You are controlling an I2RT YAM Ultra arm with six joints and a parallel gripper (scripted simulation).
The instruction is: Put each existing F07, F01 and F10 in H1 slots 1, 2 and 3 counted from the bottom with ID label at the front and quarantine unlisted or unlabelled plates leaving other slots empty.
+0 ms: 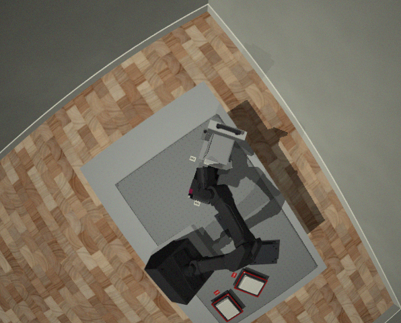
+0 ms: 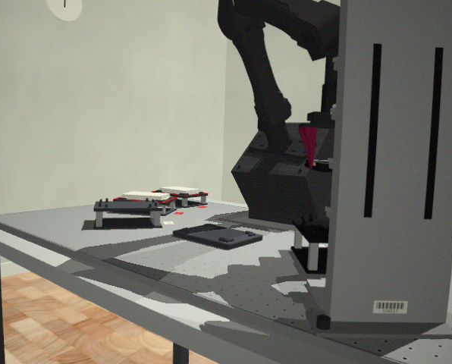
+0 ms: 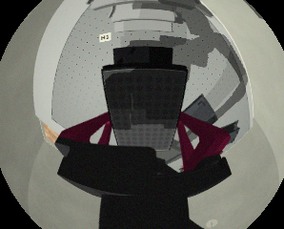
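Note:
My gripper [image 3: 144,114] is shut on a black plate [image 3: 144,97], its magenta fingers on the two long sides. It holds the plate level in the air before the hotel H1 [image 1: 221,150] [image 2: 403,254]. No ID label can be read on it. The hotel's side panel and top hide its slots, so I cannot tell what stands in them. White plates [image 1: 251,284] [image 1: 227,307] [image 2: 145,195] [image 2: 180,190] sit on the two red-rimmed quarantine nests. A black nest [image 2: 316,231] [image 3: 142,56] on grey posts stands just before the hotel, partly hidden.
A raised dark nest [image 1: 268,251] [image 2: 126,205] with locator pins stands near the quarantine nests. A low dark nest [image 2: 218,236] lies on the deck between it and the hotel. The H1 deck label [image 1: 192,158] [image 3: 105,37] is beside the hotel. The robot's black base [image 1: 177,269] stands at the table edge.

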